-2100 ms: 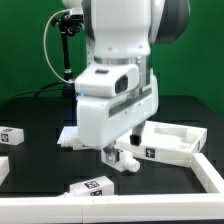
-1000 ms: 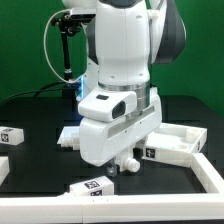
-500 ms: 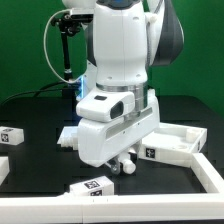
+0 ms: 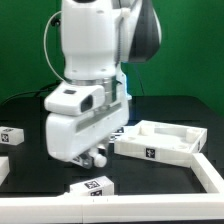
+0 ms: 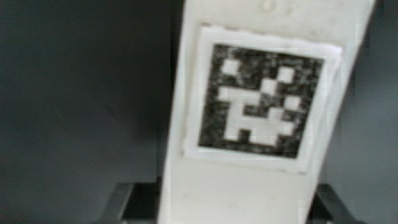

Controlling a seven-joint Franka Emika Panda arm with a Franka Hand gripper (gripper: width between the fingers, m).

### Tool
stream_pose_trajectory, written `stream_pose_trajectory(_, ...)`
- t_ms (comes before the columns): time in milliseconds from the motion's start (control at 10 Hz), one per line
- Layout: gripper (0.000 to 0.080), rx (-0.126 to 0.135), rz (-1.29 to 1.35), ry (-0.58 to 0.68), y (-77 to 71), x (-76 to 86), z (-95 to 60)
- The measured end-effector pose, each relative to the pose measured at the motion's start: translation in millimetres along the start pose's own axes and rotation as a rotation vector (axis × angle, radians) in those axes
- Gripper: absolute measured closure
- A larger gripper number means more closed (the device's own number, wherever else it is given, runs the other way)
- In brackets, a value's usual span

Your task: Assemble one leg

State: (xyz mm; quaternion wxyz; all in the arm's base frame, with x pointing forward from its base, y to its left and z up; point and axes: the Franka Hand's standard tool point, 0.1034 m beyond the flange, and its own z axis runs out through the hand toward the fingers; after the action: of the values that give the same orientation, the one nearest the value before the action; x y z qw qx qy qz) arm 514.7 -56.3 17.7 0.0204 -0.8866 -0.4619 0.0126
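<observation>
Your gripper [image 4: 93, 156] is closed on the leg [image 5: 249, 100], held low over the bench [image 4: 28, 118]; whether it touches the bench is unclear. Expect a light, stiff block with smooth faces (probably a bit slippery), so clamp the flat long sides near the middle, never the peg. The wrist view shows only one tagged face. The leg's ends are cut off and the fingertips barely show. The tray-like piece [image 4: 165, 141] sits beside the gripper, and a spare leg [image 4: 92, 186] lies near it.
</observation>
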Motion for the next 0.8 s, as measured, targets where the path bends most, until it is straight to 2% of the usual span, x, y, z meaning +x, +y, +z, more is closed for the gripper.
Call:
stream_pose_trajectory(100, 0.0515, 0.002, -0.028, -0.006, 4.3, -19.4, 0.4)
stream_pose_trajectory(300, 0.0515, -0.006, -0.032, -0.009, 24.6, -54.7, -2.3)
stream_pose_trajectory(500, 0.0515, 0.003, -0.018, -0.011, 24.7, -64.5, 5.4)
stream_pose_trajectory(600, 0.0515, 0.004, -0.019, -0.012, 24.3, -63.6, 5.6)
stream_pose_trajectory(700, 0.0423, 0.005, -0.019, -0.012, 24.2, -63.8, 5.8)
stream_pose_trajectory(800, 0.0288, 0.005, -0.019, -0.012, 24.1, -63.8, 6.1)
